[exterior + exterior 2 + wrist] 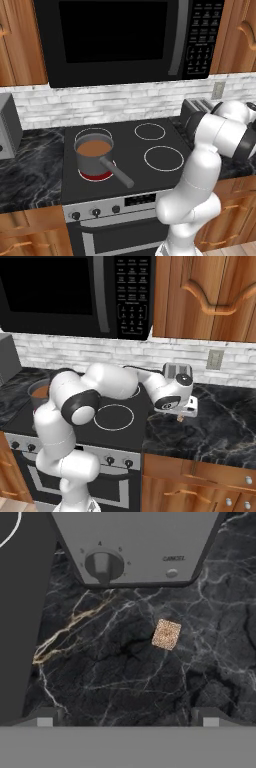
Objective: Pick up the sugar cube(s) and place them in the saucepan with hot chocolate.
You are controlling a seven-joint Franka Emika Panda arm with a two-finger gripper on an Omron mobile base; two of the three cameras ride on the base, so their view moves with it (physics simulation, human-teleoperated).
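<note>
A small speckled tan sugar cube [166, 634] lies on the black marble counter [110, 672], just in front of the toaster. My gripper [127, 719] hangs above the counter, open, its fingertips [45, 718] wide apart and nothing between them; the cube lies ahead of it and slightly toward the right finger. In the right base view the gripper [184, 415] points down over the counter to the right of the stove. The grey saucepan [94, 161] stands on the front left burner, which glows red, its long handle toward the front right. Reddish-brown hot chocolate [93, 148] fills it.
The silver toaster [135, 547] stands at the back of the counter with its knob facing my hand, also seen against the wall [175, 370]. The black stovetop [150, 150] lies between cube and pan. A black microwave [125, 35] hangs above. A grey appliance [7, 125] stands far left.
</note>
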